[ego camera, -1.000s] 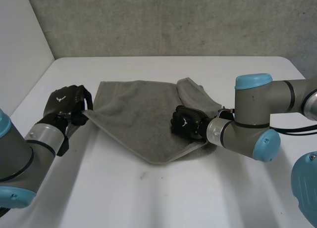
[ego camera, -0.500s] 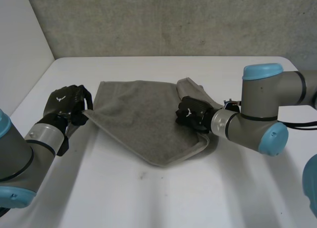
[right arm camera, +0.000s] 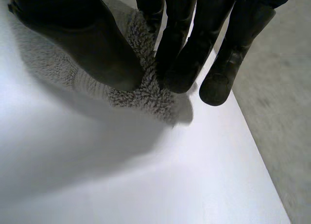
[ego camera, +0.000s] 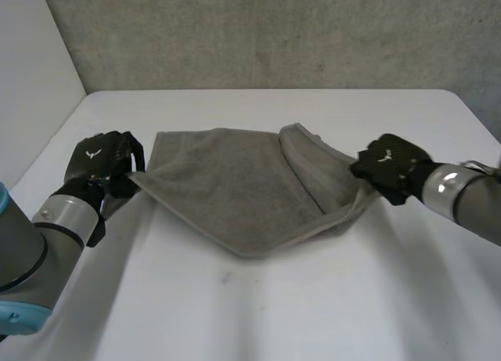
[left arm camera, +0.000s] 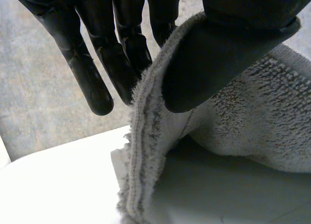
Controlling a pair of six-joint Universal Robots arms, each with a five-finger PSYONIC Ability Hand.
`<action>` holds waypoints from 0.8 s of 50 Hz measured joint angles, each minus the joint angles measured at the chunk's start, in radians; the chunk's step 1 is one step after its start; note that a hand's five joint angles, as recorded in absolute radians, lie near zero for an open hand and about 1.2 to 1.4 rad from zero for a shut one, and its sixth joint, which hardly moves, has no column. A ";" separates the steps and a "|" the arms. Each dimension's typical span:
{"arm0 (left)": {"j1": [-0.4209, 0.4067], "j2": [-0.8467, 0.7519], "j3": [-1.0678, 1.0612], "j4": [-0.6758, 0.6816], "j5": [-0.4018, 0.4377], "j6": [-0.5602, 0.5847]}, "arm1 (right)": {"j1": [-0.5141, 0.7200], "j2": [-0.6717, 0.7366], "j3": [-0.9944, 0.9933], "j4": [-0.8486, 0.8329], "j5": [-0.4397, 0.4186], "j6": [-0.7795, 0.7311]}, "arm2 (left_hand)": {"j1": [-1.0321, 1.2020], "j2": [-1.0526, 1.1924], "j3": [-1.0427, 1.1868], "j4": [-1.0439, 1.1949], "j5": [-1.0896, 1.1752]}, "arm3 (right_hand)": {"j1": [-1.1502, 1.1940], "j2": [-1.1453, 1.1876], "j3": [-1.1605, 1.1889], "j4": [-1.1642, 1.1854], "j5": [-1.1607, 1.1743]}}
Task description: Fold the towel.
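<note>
Left hand [ego camera: 100, 161] and right hand [ego camera: 391, 165], held well apart, each pinch thumb against fingers.

The towel [ego camera: 235, 189] is grey terry cloth with a stitched hem. It lies spread across the middle of the white table [ego camera: 274, 298], drawn out to a corner at each side. Its near edge comes to a blunt point. A flap is folded over its right part. The left robot hand [ego camera: 98, 161] pinches one corner and the right robot hand [ego camera: 391, 165] pinches the other.
</note>
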 measured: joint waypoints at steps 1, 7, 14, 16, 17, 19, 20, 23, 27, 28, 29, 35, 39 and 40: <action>-0.001 0.005 -0.001 -0.002 0.000 0.012 | -0.010 -0.019 0.024 -0.010 0.000 0.012 | 0.000 0.000 0.000 0.000 0.000 | 0.000 0.000 0.000 0.000 0.000; -0.008 0.052 -0.026 -0.027 -0.002 0.156 | -0.102 -0.175 0.214 -0.056 -0.001 0.087 | 0.000 0.000 0.000 0.000 0.000 | 0.003 0.000 0.000 0.000 0.000; -0.015 0.155 -0.081 -0.084 -0.004 0.299 | -0.193 -0.368 0.351 -0.020 -0.002 0.097 | 0.000 0.000 0.000 0.000 0.000 | 0.003 0.000 0.000 0.000 0.000; -0.015 0.192 -0.099 -0.108 -0.003 0.320 | -0.224 -0.421 0.372 0.001 -0.003 0.093 | 0.000 0.000 0.000 0.000 0.000 | 0.003 0.000 0.000 0.000 0.000; -0.015 0.219 -0.110 -0.126 -0.003 0.329 | -0.244 -0.451 0.381 0.017 -0.005 0.090 | 0.000 0.000 0.000 0.000 0.000 | 0.003 0.000 0.000 0.000 0.000; -0.015 0.258 -0.127 -0.158 -0.002 0.337 | -0.276 -0.490 0.391 0.043 -0.008 0.086 | 0.000 0.000 0.000 0.000 0.000 | 0.003 0.000 0.000 0.000 0.000; -0.015 0.272 -0.133 -0.170 -0.002 0.339 | -0.288 -0.501 0.393 0.054 -0.009 0.083 | 0.000 0.000 0.000 0.000 0.000 | 0.003 0.000 0.000 0.000 0.000; -0.015 0.344 -0.162 -0.248 0.000 0.346 | -0.351 -0.555 0.399 0.126 -0.020 0.061 | 0.000 0.000 0.000 0.000 0.000 | 0.003 0.000 0.000 0.000 0.000; -0.015 0.394 -0.185 -0.332 0.001 0.359 | -0.395 -0.586 0.399 0.223 -0.039 0.002 | 0.000 0.000 0.000 0.000 0.000 | 0.003 0.020 0.000 0.000 0.000; -0.015 0.398 -0.188 -0.343 0.002 0.363 | -0.399 -0.588 0.399 0.239 -0.043 -0.010 | 0.000 0.000 0.000 0.000 0.000 | 0.003 0.020 0.000 0.000 0.000; -0.015 0.402 -0.191 -0.359 0.002 0.371 | -0.405 -0.590 0.400 0.267 -0.048 -0.035 | 0.000 0.000 0.000 0.000 0.000 | 0.003 0.020 0.000 0.000 0.000; -0.019 0.343 -0.180 -0.376 0.002 0.413 | -0.408 -0.548 0.388 0.328 -0.066 -0.117 | 0.000 0.000 0.000 0.000 0.000 | 0.003 0.020 0.000 0.000 0.000; -0.024 0.249 -0.138 -0.357 0.002 0.429 | -0.401 -0.466 0.354 0.318 -0.067 -0.128 | 0.000 0.000 0.000 0.000 0.000 | 0.003 0.020 0.000 0.000 0.000; -0.025 0.210 -0.117 -0.349 0.002 0.432 | -0.394 -0.427 0.332 0.312 -0.066 -0.127 | 0.000 0.000 0.000 0.000 0.000 | 0.003 0.020 0.000 0.000 0.000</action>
